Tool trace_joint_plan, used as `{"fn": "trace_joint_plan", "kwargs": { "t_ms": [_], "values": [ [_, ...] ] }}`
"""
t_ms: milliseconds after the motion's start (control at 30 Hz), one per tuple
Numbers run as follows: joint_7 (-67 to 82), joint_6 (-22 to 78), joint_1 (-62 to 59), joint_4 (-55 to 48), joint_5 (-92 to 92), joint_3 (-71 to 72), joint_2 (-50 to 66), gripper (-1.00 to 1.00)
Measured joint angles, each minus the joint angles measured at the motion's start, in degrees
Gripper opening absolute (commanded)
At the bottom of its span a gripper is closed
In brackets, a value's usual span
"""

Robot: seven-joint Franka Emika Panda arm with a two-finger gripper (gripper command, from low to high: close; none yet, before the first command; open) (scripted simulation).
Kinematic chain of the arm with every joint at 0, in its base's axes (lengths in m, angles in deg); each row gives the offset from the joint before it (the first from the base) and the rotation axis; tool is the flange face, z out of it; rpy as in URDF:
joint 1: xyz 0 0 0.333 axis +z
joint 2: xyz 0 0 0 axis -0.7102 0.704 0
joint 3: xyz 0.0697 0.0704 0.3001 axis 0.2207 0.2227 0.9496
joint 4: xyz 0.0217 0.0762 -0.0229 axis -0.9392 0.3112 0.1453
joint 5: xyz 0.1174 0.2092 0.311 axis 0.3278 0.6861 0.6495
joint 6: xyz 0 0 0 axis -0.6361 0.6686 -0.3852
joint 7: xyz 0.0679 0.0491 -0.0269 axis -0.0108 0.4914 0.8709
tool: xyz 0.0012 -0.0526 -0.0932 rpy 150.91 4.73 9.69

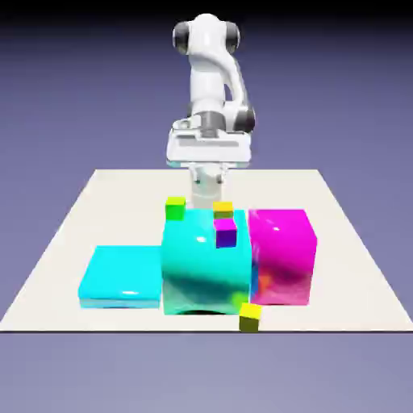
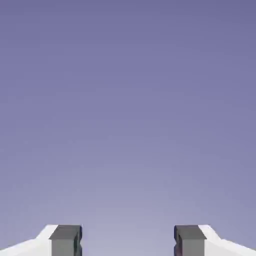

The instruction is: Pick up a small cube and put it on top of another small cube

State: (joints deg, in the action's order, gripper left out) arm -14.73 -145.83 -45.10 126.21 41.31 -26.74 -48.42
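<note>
- We judge the task is at its very start: the yellow cube sits untouched on the table, low in the exterior view just right of center, in front of the big cyan block.
- The gripper is released and holds nothing. In the hand view its two grey fingertips stand well apart at the bottom edge, with only plain backdrop between and beyond them.
- In the exterior view the hand is at the far side of the table, behind the blocks, and we cannot see its fingers there.
- The purple cube, the target, shows at the center of the frame, against the upper right of the cyan block. We cannot tell whether it rests on that block or in the gap toward the magenta block.
- Two other small cubes could mislead us: a lime cube at the cyan block's upper left, and a golden cube just above the purple one.
- Next, we judge, the hand must tip down toward the table and travel over the blocks to the near edge, then descend with jaws wide around the yellow cube.
- A flat cyan slab lies at lower left.
- We see no containers; nothing is held inside anything.
</note>
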Motion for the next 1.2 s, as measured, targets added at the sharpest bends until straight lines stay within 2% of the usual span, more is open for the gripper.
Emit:
{"fn": "trace_joint_plan", "kwargs": {
  "t_ms": [1133,1200],
  "values": [
    [-28.86,63.05,-15.09,-59.98,-3.95,24.62,70.60,0.00],
    [-29.57,64.59,-15.46,-61.45,-4.05,25.22,72.33,0.00]
  ]
}}
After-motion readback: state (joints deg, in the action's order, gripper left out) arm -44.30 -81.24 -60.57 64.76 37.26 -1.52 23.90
